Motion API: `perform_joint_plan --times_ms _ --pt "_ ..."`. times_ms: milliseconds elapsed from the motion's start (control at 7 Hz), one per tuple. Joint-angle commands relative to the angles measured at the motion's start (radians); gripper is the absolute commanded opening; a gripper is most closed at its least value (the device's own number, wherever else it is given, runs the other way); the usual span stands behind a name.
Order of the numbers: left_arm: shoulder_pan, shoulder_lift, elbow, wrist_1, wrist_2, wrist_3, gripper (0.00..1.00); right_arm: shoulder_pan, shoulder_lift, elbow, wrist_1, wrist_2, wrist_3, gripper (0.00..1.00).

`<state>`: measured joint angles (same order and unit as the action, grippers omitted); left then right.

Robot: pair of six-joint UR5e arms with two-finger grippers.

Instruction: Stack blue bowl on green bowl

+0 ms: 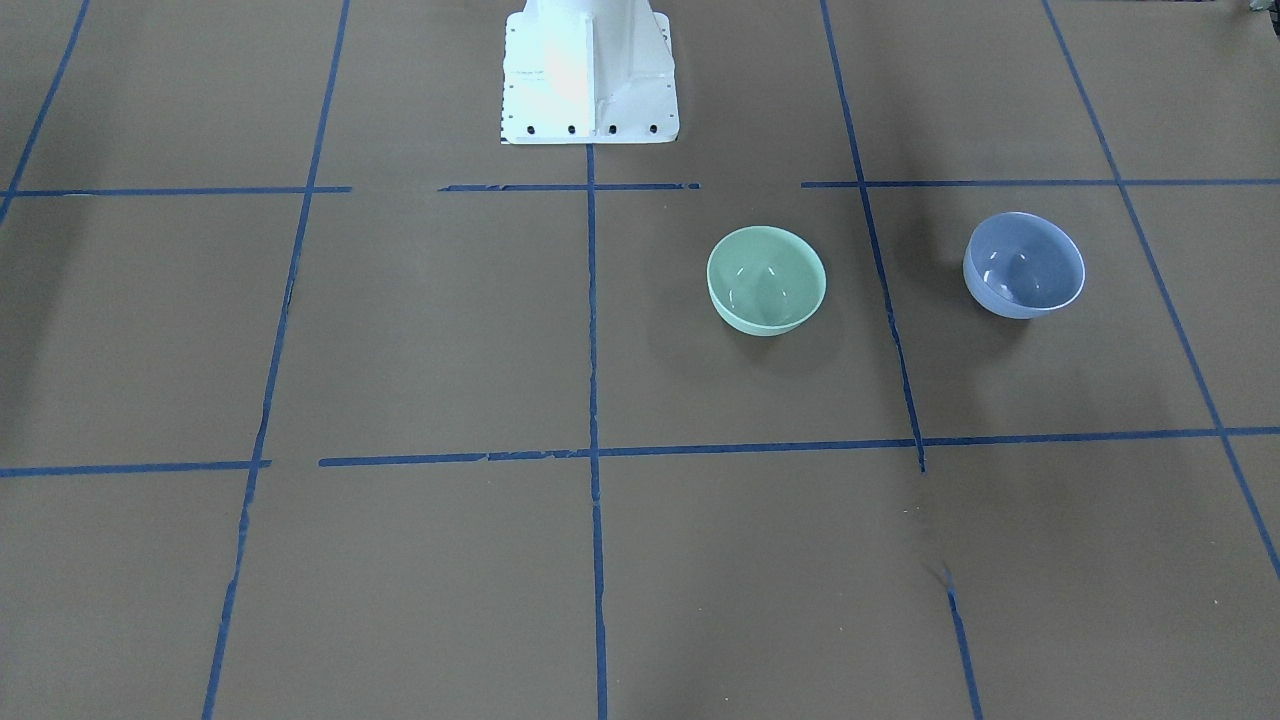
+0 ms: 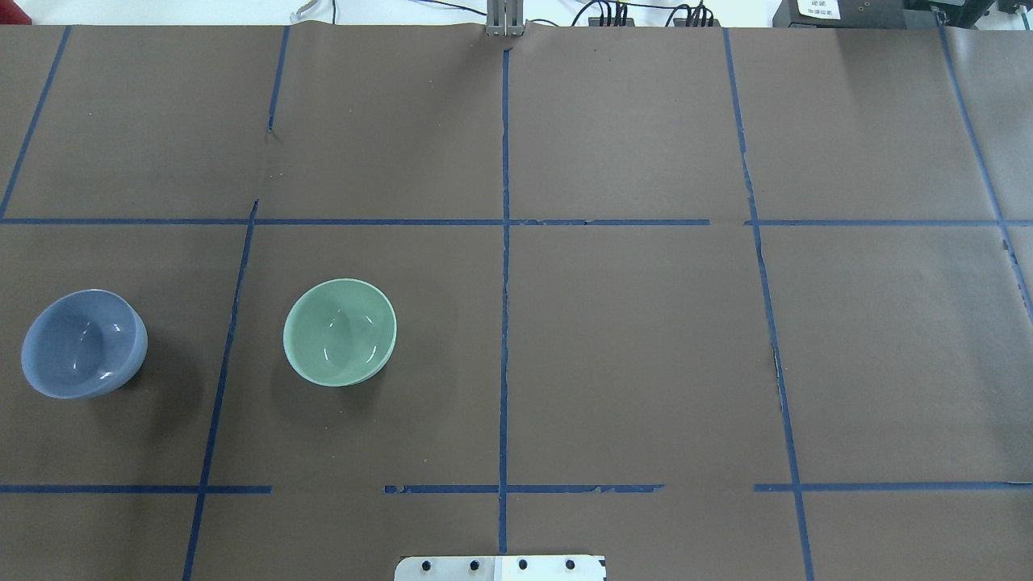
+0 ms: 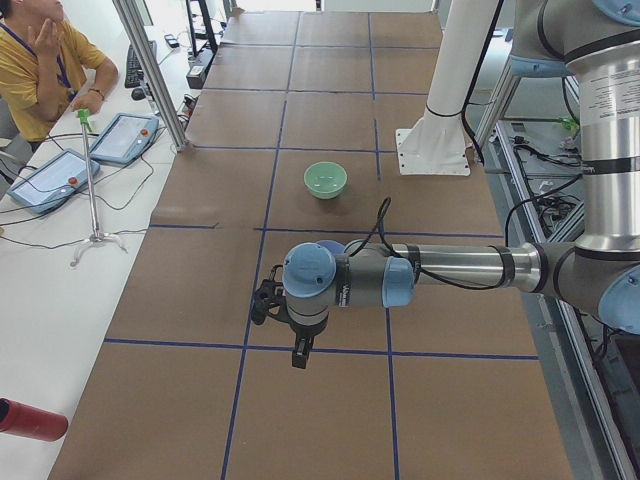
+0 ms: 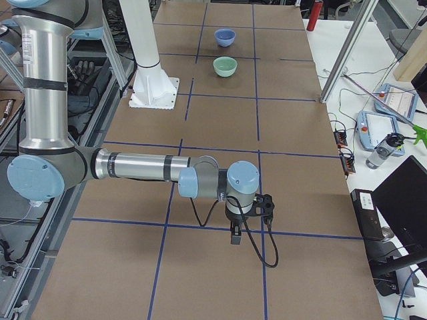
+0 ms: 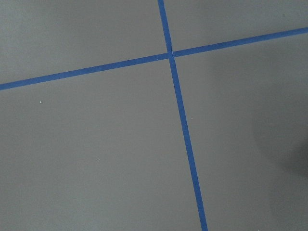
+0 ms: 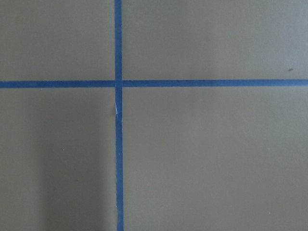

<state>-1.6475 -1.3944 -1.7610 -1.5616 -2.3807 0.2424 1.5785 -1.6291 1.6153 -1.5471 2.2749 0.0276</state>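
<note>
The blue bowl [image 1: 1024,265] stands upright on the brown table, at the far left in the overhead view [image 2: 83,344]. The green bowl [image 1: 766,280] stands upright beside it [image 2: 340,332], about a bowl's width apart. Both are empty. My left gripper [image 3: 298,352] shows only in the exterior left view, hanging above the table nearer the camera than the blue bowl, which the wrist mostly hides. My right gripper [image 4: 235,235] shows only in the exterior right view, far from both bowls [image 4: 225,65]. I cannot tell whether either is open or shut. The wrist views show only table paper and blue tape.
The white robot base [image 1: 590,75] stands at the table's edge between the arms. Blue tape lines [image 2: 504,266] divide the brown paper into squares. An operator [image 3: 40,70] sits beyond the table's far side, with tablets [image 3: 122,135] and a metal post [image 3: 150,70].
</note>
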Motion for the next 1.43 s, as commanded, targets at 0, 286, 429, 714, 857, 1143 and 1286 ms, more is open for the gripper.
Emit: perform_joint_plan --times_ms 0,286,429,714,857,1143,1286 --pt "0.000 0.000 -0.003 0.000 -0.003 0.000 1.00 0.000 0.000 0.000 0.001 0.000 0.000 1.00" --pt "0.003 -0.021 0.005 -0.006 -0.003 -0.002 1.00 0.000 0.000 0.000 0.001 0.002 0.000 1.00" --pt "0.014 -0.049 0.005 -0.003 -0.003 0.001 1.00 0.000 0.000 0.000 -0.001 0.002 0.000 1.00" --pt "0.149 -0.049 -0.018 -0.052 0.003 -0.024 1.00 0.000 0.000 0.000 -0.001 0.000 0.000 1.00" --pt "0.210 -0.045 -0.018 -0.146 0.006 -0.217 1.00 0.000 0.000 0.000 0.001 0.002 0.000 1.00" --pt "0.358 0.033 -0.012 -0.474 0.046 -0.555 1.00 0.000 0.000 0.000 0.001 0.000 0.000 1.00" --pt "0.462 0.053 0.000 -0.618 0.102 -0.760 1.00 0.000 0.000 0.000 0.001 0.000 0.000 1.00"
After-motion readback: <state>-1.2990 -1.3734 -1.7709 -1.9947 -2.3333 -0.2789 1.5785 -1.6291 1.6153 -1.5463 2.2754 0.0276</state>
